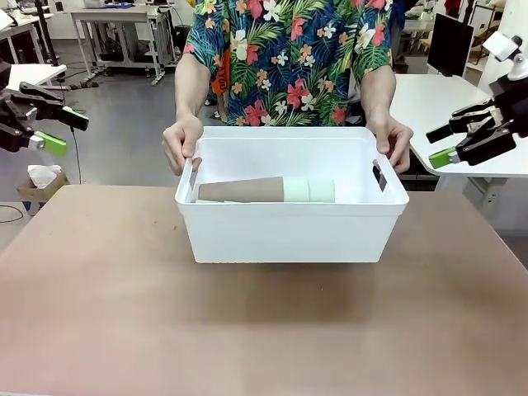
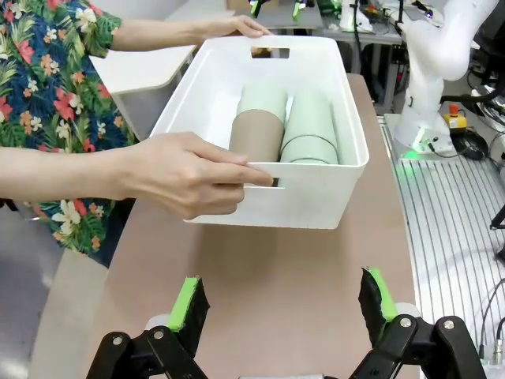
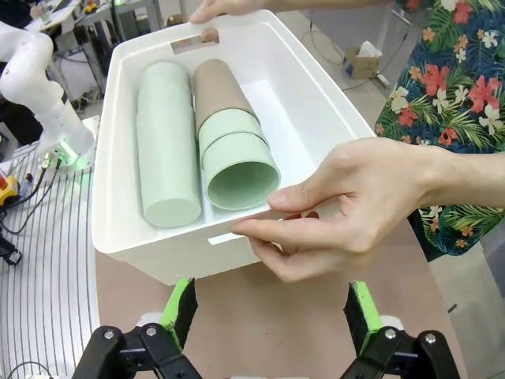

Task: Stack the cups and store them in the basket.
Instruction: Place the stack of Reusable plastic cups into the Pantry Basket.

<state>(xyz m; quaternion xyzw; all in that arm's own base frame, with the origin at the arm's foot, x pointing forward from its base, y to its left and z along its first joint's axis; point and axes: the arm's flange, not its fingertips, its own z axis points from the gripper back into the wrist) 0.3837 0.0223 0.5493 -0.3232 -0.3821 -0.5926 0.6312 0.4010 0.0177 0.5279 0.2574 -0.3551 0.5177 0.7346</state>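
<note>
The white basket (image 1: 289, 235) is held up over the table, and a person's hands (image 1: 181, 144) grip both of its handle slots. Inside it the cups lie on their sides: a tan brown cup (image 1: 239, 190) with mint green cups (image 1: 309, 190) nested at its mouth. In the right wrist view a second mint green stack (image 3: 167, 150) lies beside the brown cup (image 3: 217, 91). My left gripper (image 1: 68, 134) hovers open off the table's left side, and my right gripper (image 1: 436, 146) hovers open off the right. Both are clear of the basket and hold nothing.
The brown tabletop (image 1: 264, 330) stretches bare in front of the basket. In the wrist views the person's hands (image 2: 189, 174) (image 3: 355, 205) lie between my fingers and the basket walls (image 2: 316, 201) (image 3: 106, 197). A cardboard box (image 1: 37, 186) stands on the floor at left.
</note>
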